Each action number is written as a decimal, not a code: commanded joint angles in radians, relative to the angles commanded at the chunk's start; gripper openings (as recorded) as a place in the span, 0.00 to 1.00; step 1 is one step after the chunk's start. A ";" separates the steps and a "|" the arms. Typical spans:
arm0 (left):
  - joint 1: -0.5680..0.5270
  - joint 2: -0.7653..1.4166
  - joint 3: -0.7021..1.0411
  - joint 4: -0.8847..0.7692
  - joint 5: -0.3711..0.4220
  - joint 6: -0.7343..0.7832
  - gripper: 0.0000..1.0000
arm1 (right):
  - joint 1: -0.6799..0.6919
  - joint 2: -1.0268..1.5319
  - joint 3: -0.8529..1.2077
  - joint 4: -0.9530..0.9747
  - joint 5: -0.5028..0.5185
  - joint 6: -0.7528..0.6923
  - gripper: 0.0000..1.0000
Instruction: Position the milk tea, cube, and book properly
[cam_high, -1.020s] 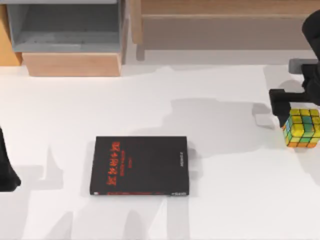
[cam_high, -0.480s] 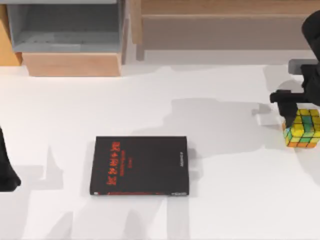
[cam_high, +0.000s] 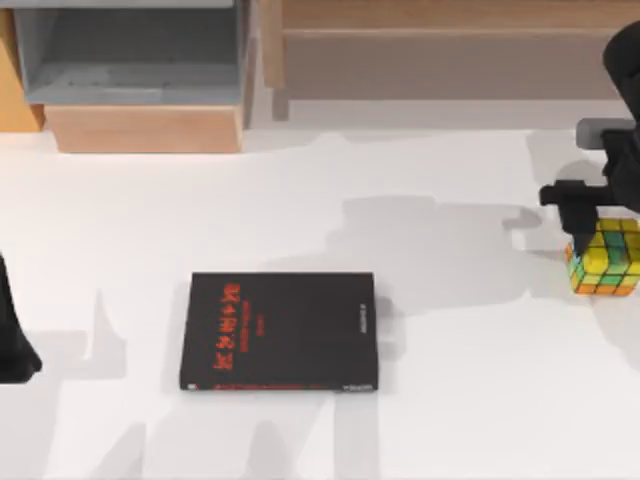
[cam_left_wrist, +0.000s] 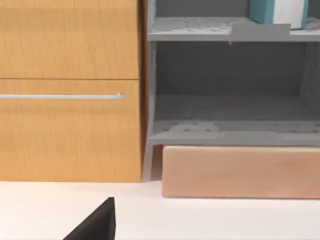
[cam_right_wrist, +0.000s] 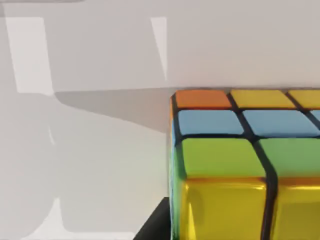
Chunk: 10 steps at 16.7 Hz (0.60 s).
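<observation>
The right gripper (cam_high: 598, 222) hovers over the cube (cam_high: 604, 258) at the table's (cam_high: 450, 400) right edge, apparently for a grasp, finger spread unclear; the book (cam_high: 280, 330) lies mid-table.

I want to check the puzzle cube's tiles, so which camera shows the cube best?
The right wrist view: the cube sits close up, with orange, blue, green and yellow tiles clearly separated. The top view shows the cube small at the table's right edge, partly under the right claw. The left wrist view faces the cabinet.
</observation>
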 joint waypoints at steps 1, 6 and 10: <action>0.000 0.000 0.000 0.000 0.000 0.000 1.00 | 0.000 0.000 0.000 0.000 0.000 0.000 0.00; 0.000 0.000 0.000 0.000 0.000 0.000 1.00 | 0.000 0.000 0.000 0.000 0.000 0.000 0.00; 0.000 0.000 0.000 0.000 0.000 0.000 1.00 | -0.002 -0.008 0.014 -0.018 0.001 0.001 0.00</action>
